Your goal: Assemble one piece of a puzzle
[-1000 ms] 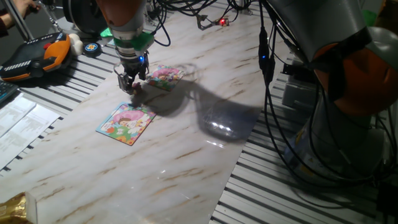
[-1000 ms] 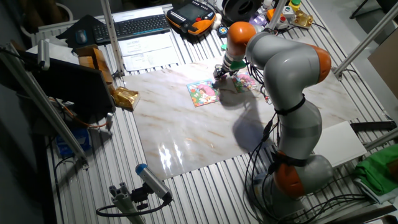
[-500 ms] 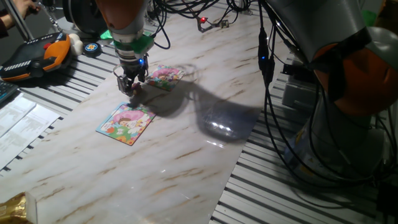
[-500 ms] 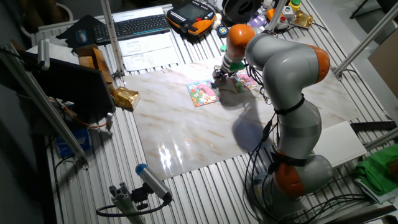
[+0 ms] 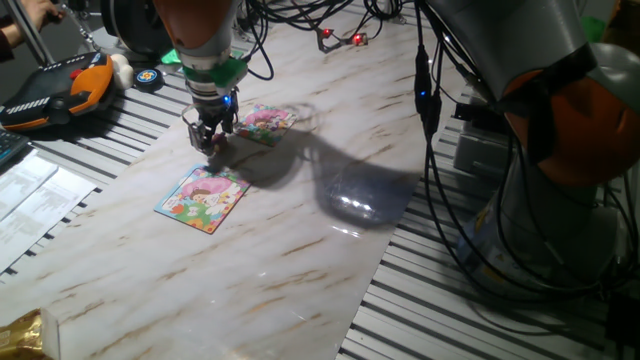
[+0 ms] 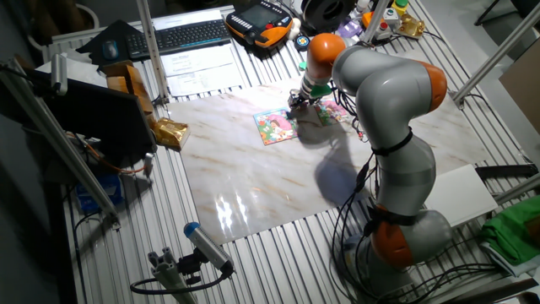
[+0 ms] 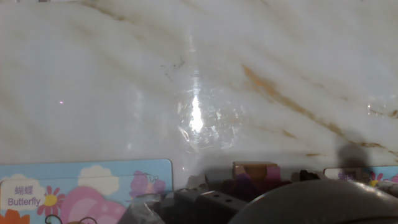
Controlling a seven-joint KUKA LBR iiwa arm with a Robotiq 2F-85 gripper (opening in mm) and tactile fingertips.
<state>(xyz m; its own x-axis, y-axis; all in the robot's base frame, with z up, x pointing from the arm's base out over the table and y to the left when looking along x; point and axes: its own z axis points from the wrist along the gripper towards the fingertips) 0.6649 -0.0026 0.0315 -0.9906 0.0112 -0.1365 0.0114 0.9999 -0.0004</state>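
My gripper [image 5: 209,142] hangs low over the marble table [image 5: 300,240], between two picture boards. It looks shut on the piece [image 5: 212,146], a tiny purplish scrap at its fingertips. The puzzle [image 5: 264,122], mostly pink with white and green, lies just right of the gripper. In the other fixed view the gripper [image 6: 295,102] is left of the puzzle [image 6: 332,111]. In the hand view the purplish piece [image 7: 245,184] shows at the bottom edge below a small tan cube [image 7: 255,168]; the fingers are mostly hidden.
A blue-edged puzzle [image 5: 203,197] with a pink figure lies in front of the gripper; it also shows in the other fixed view [image 6: 274,127] and the hand view [image 7: 87,180]. An orange pendant [image 5: 60,90] and a gold bag [image 6: 169,132] sit off the table's left side. The robot base [image 5: 560,160] stands at right.
The gripper has stayed in place near the blue-edged puzzle, still holding the purplish piece. Both boards lie where they were.
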